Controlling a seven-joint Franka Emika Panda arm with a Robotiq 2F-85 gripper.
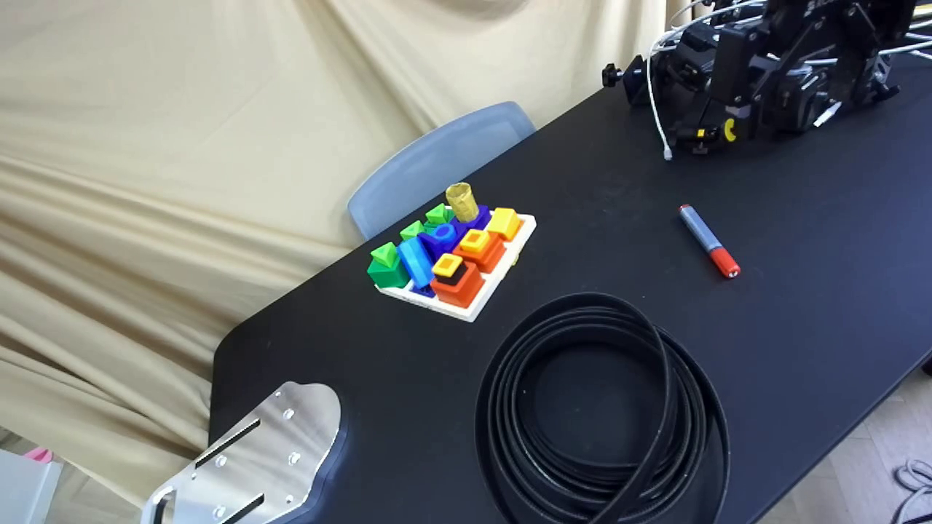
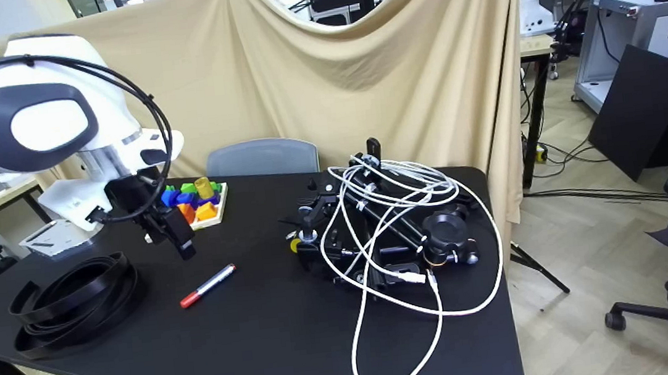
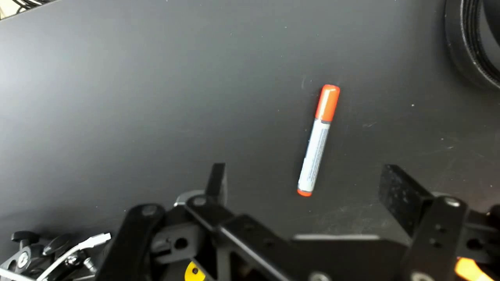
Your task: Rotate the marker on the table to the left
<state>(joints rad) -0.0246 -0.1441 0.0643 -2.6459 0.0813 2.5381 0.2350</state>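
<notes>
**Widely parted fingers (image 3: 404, 195) hang above a surface (image 2: 301, 352) with a red-capped marker (image 3: 317, 145)**

Black and blocky, the fingers stand far apart. In the wrist view the marker's uncapped end shows in the gap between them, roughly midway, clear of both. In an exterior view they point downward near the marker, carried by a white-and-grey robot arm (image 2: 48, 124) with black leads (image 2: 149, 98) looped along it.

The marker lies flat on the matte black surface. Its body is pale greyish blue, with a red cap at one end and a narrow red tip at the other; seen from the wrist, it slants slightly, cap uppermost.

Near it, closer to the cap than to the other end, lies a coil of flat black cable (image 1: 499, 407). Across from that coil, with the marker between, black mounting gear (image 1: 735, 76) is heaped under a tangle of white cable (image 2: 412, 277).

Well apart from the marker, towards the far edge in both exterior views, sits a colourful shape-block toy (image 1: 460, 284) on a white base (image 1: 494, 276), a gold cylinder (image 1: 464, 202) standing on it. Past the coil, at one end of the surface, shows a slotted metal plate (image 1: 258, 462). A pale blue chair back (image 1: 444, 164) rises beyond the edge near the toy, and beige cloth (image 1: 218, 131) hangs behind that.
</notes>
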